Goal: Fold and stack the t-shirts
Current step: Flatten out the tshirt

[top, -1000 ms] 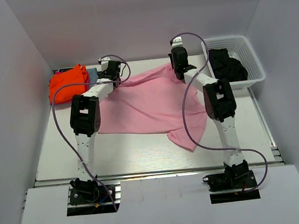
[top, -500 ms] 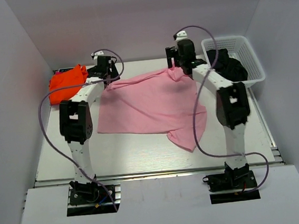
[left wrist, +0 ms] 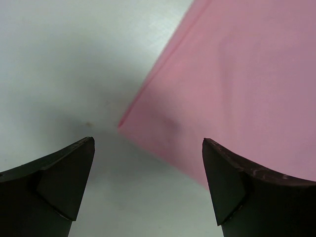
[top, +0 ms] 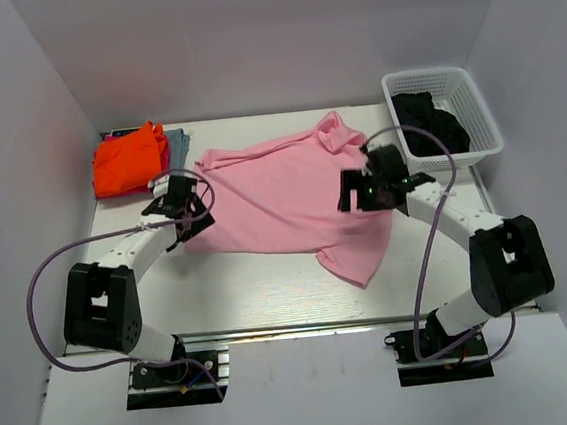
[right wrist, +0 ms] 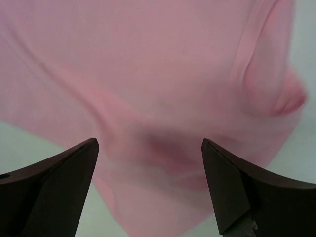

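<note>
A light pink t-shirt (top: 280,195) lies spread on the white table, a rumpled sleeve hanging toward the front right. My left gripper (top: 191,213) hovers open over its near left corner (left wrist: 148,129), which shows between the fingers (left wrist: 64,177) with bare table beside it. Over the shirt's right side my right gripper (top: 362,193) is open too, with creased pink cloth (right wrist: 163,143) below its fingers (right wrist: 227,187) and nothing held. A folded bright orange t-shirt (top: 128,159) sits at the back left on a grey-blue one (top: 178,139). A black t-shirt (top: 434,123) fills the basket.
The white mesh basket (top: 480,113) stands at the back right. White walls close the table in on three sides. A metal rail (top: 295,327) runs along the near edge by the arm bases.
Both grippers have let go of the pink shirt's far edge, opened and drawn back toward me. The shirt has dropped flat on the table.
</note>
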You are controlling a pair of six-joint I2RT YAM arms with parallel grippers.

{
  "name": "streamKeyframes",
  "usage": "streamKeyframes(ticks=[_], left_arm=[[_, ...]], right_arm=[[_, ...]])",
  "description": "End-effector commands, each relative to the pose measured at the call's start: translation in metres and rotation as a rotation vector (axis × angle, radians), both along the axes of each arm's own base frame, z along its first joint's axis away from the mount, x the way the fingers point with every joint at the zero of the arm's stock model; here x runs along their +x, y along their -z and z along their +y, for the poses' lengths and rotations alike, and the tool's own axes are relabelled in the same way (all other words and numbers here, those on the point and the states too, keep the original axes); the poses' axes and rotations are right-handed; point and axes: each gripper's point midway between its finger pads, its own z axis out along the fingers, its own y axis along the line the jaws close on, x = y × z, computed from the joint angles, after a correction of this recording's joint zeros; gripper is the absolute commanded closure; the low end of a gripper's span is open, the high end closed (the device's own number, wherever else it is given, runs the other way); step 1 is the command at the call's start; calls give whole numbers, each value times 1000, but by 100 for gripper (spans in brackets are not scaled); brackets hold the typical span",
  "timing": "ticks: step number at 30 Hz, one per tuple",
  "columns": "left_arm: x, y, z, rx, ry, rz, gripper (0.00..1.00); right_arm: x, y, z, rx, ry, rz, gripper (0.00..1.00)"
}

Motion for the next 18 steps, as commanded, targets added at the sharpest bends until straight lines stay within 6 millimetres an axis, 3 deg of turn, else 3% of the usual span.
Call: streamKeyframes(ticks=[1, 2, 3, 5, 6, 7, 18], left_arm=[[-38, 20, 20, 24, -132, 70, 0], [-37, 23, 21, 6, -151, 63, 0], [-39, 30, 19, -4, -144, 78, 0], [-38, 36, 20, -17, -158, 80, 0], [-36, 38, 19, -18, -158, 78, 0], [-36, 38, 19, -18, -158, 78, 0], [-33, 46, 35, -16, -216, 44, 2]], right_arm=[[-70, 11, 14, 107, -119, 166, 10], [-80, 17, 14, 104, -131, 191, 10], [-103, 33, 7, 76, -134, 274, 10], [-118, 35, 1, 54, -159, 292, 10], [-130, 46, -4, 36, -154, 332, 10], [-135, 41, -5, 38, -163, 318, 10], [-170, 58, -11, 47, -138, 422, 11]])
